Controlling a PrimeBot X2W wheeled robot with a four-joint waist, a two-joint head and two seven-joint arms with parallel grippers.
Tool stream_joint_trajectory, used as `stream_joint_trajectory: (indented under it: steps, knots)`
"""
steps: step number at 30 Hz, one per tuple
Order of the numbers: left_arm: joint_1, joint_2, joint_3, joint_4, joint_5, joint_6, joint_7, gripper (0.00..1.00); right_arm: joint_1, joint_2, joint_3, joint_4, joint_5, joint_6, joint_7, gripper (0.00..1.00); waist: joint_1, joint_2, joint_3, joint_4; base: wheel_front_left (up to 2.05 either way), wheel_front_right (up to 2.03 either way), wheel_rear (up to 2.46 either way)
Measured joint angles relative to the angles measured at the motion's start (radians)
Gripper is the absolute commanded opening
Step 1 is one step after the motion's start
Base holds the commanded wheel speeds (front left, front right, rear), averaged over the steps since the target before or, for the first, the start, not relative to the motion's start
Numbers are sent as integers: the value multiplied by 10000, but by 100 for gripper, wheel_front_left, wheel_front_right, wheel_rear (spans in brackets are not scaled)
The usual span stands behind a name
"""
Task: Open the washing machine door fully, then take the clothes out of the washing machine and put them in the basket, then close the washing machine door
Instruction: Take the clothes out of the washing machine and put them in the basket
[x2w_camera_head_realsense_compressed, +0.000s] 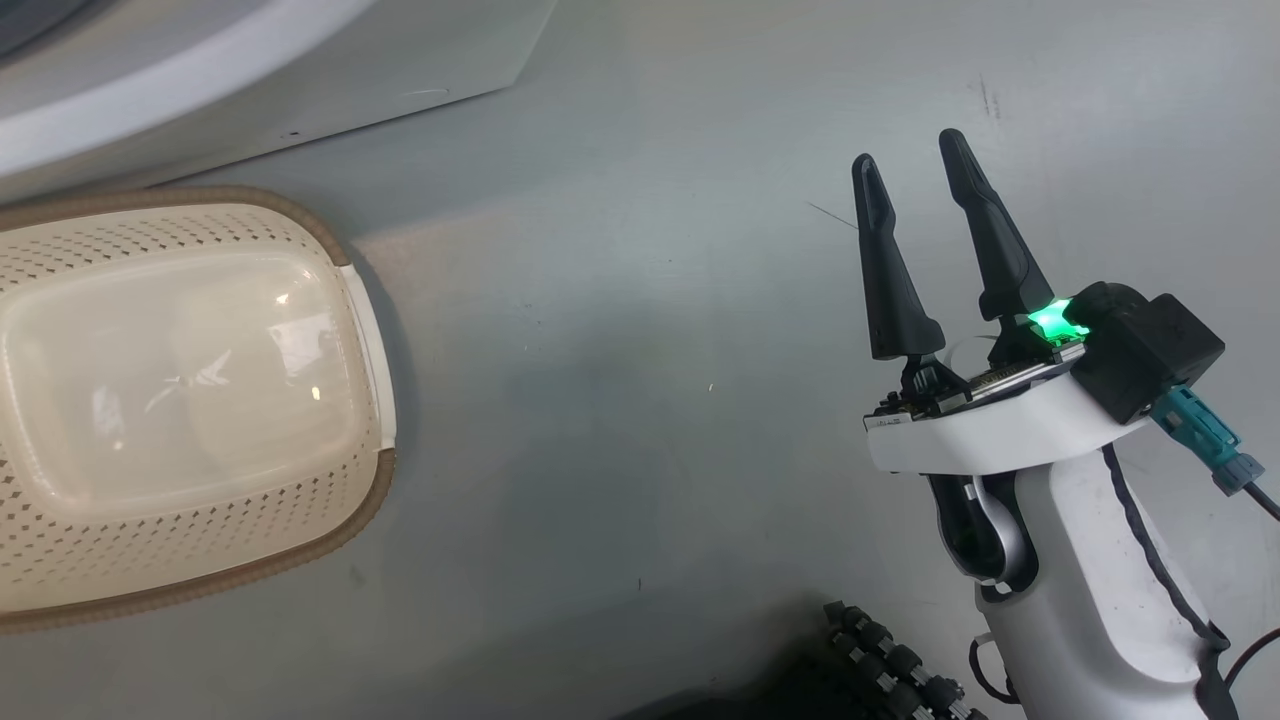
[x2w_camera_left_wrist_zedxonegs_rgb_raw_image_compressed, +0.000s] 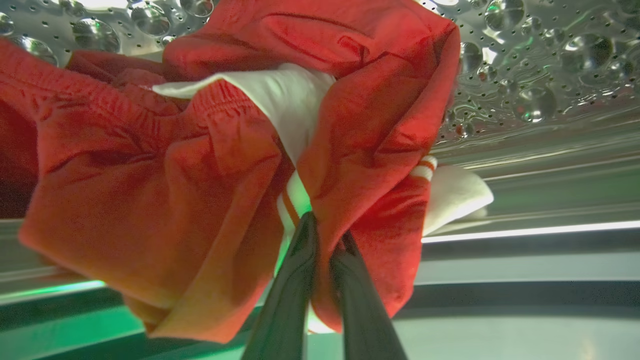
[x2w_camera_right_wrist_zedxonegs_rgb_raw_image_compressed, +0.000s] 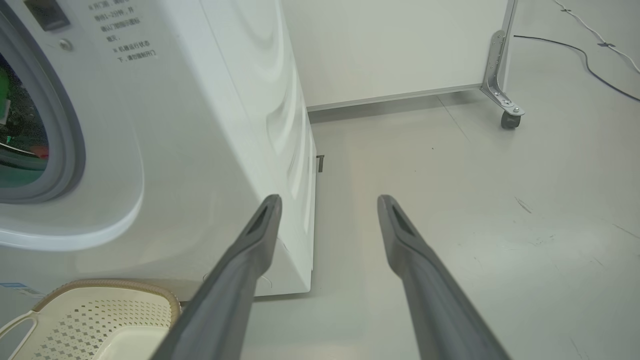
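Observation:
Inside the perforated steel drum, my left gripper is shut on a fold of the clothes, a bunched red garment with white trim. My right gripper hangs open over the bare floor with nothing between its fingers, to the right of the washing machine; the right wrist view looks along the same open gripper. The cream basket stands empty on the floor in front of the washing machine, its corner also showing low in the right wrist view. The grey-ringed port is uncovered. The washing machine door is out of view.
A white partition panel on a caster stands behind the machine's right side. A dark cable runs across the floor at the far right. A black ribbed part of my base sits near the lower edge.

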Motion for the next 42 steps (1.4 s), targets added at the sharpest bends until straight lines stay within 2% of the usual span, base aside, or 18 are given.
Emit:
stream_joint_trajectory:
  steps: [6, 11, 21, 30, 42]
  knots:
    - [7, -128, 33, -19, -209, -27, -90, 0, -2, 0, -81, 6, -29, 0, 0, 100, 0, 0, -45, 75, 0, 0, 0]
    - [45, -466, 92, -171, -378, -138, -454, 0, -3, -2, -280, 13, -228, -4, 0, 100, -1, 0, -129, 221, 0, 0, 0]
    - [711, -639, 127, -675, -441, -313, -1695, 0, -4, -2, -529, 23, -566, 0, 0, 100, -1, 0, -314, 641, 0, 0, 0]
    - [1690, -991, 368, -1258, -445, -366, -3384, 0, -3, -6, -780, 65, -917, 10, 0, 100, 0, 0, -617, 1014, 0, 0, 0]
    - [3351, -1768, 435, -2117, -253, -441, -6130, 0, 57, -17, -1114, 288, -1467, 105, 0, 100, 0, 0, -1328, 1495, 0, 0, 0]
